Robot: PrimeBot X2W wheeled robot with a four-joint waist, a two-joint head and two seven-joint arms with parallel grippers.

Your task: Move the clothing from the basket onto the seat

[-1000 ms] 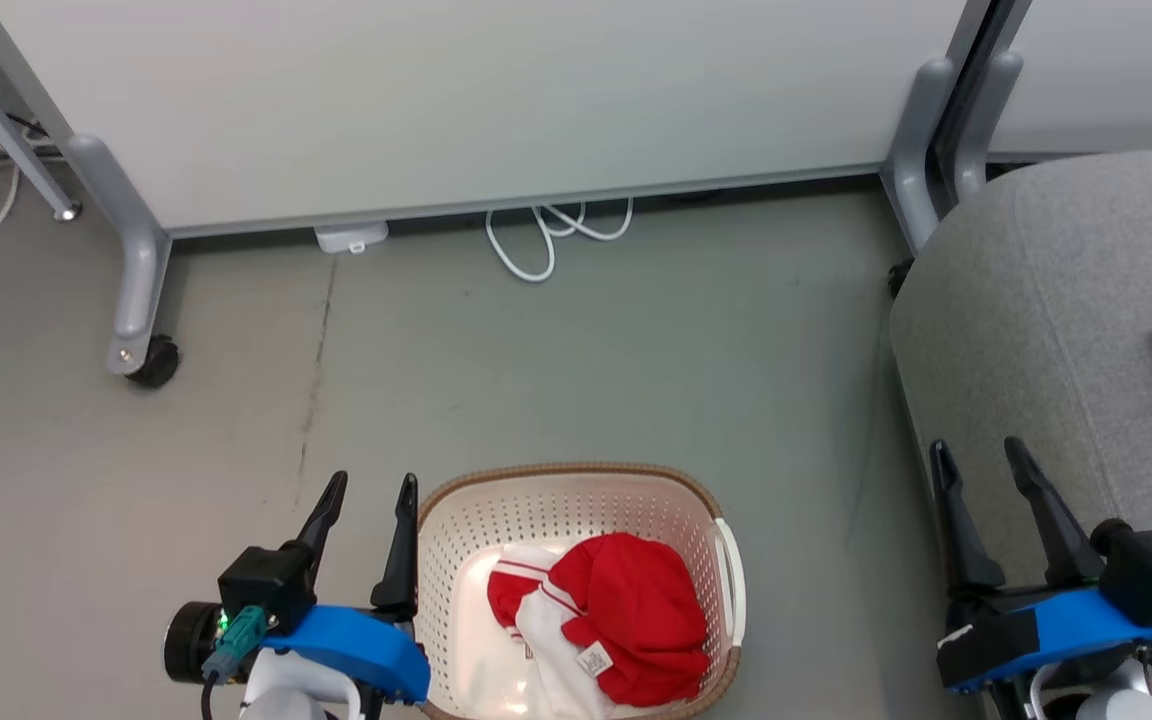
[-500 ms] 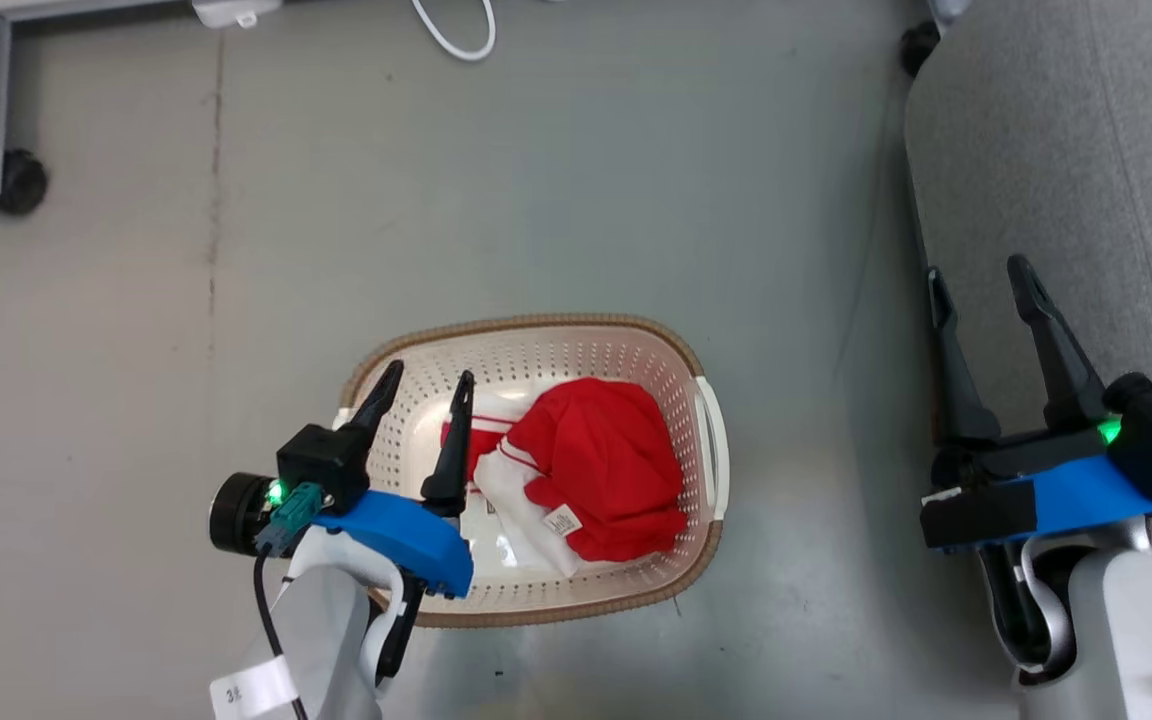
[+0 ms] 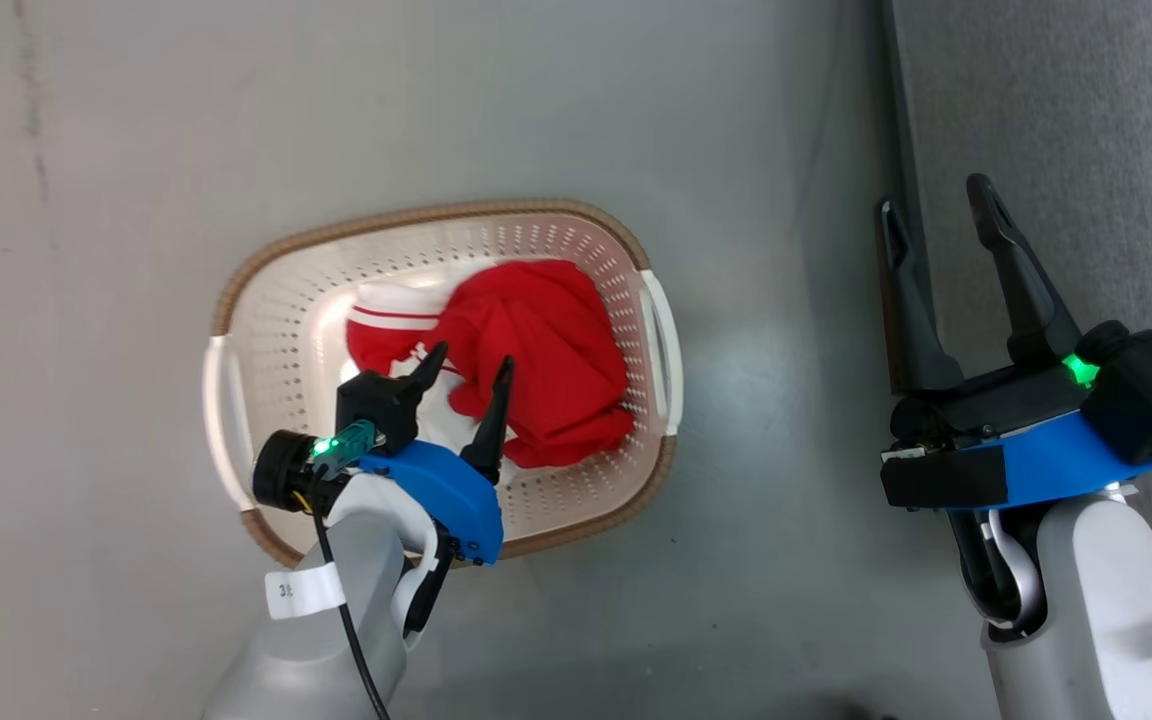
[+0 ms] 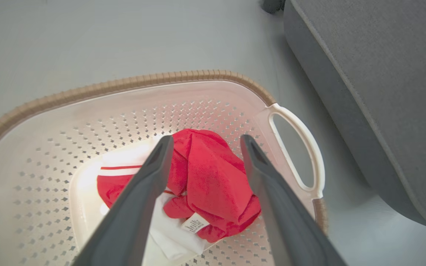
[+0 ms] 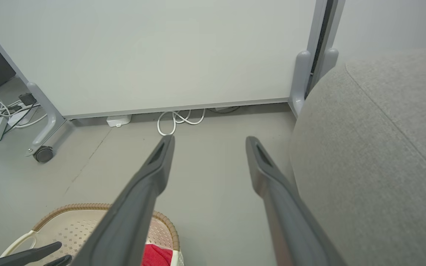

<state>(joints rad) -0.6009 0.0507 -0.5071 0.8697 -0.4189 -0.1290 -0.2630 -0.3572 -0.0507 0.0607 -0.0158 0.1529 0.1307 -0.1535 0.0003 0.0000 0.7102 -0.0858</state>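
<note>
A heap of red clothing (image 4: 213, 184) with white stripes and trim lies in the bottom of the cream perforated basket (image 3: 436, 215), a small white label (image 4: 195, 223) showing at its near edge. The left hand (image 3: 471, 355) hangs over the basket with its two dark fingers spread wide and nothing between them. In the left wrist view the red bundle sits just beyond the fingertips and framed by them; whether they touch the fabric cannot be told. White cloth lies beneath the hand's left finger. The basket's white side handle (image 4: 301, 136) curves just past the right finger, and the brown woven-look rim runs ahead of the hand.

The basket stands on a grey floor (image 3: 236, 100). Off to the left hand's right rises the light grey seat (image 3: 1086, 120), well apart from the basket. The right hand (image 3: 931, 195) hovers at the seat's edge, fingers wide and empty, one over the floor, the other over the upholstery. Ahead of it, in the right wrist view, stand a pale panel (image 5: 161, 55) on a castor (image 5: 43, 154) and a loop of white cable (image 5: 176, 120).
</note>
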